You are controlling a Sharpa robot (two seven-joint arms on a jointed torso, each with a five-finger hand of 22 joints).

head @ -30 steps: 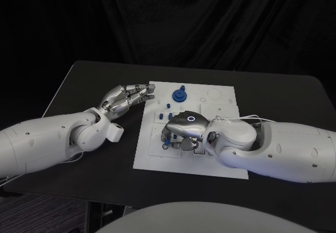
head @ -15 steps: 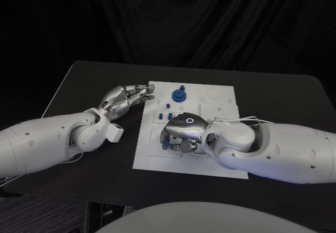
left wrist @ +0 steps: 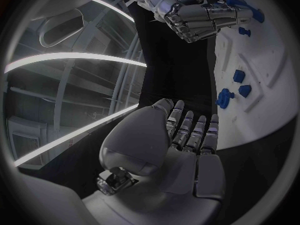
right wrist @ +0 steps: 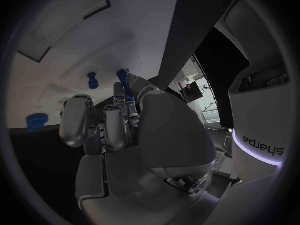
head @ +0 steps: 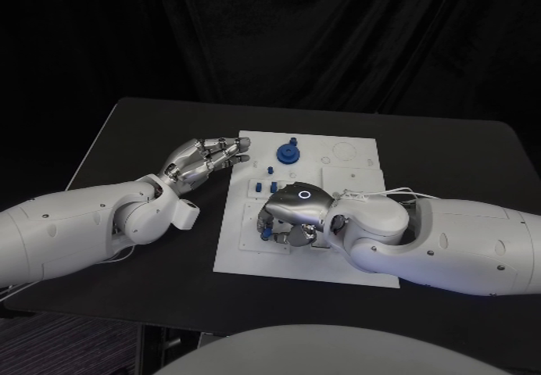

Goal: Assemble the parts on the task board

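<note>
While the left hand (head: 206, 161) hovers over the black worktop (head: 135, 133) at nine o'clock of the white task board (head: 306, 266), fingers released and grasping nothing, the right hand (head: 295, 211) bends over the board's middle, fingers grasping a small blue part (right wrist: 123, 80).

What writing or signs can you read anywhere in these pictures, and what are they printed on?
"sharpa", seen upside down, on the white arm casing beside a glowing violet band, in the right wrist view.
No other words or numbers are readable. The task board carries faint outlines, too small to read as text.
A lit ring on the back of the right hand is a light, not lettering.
</note>
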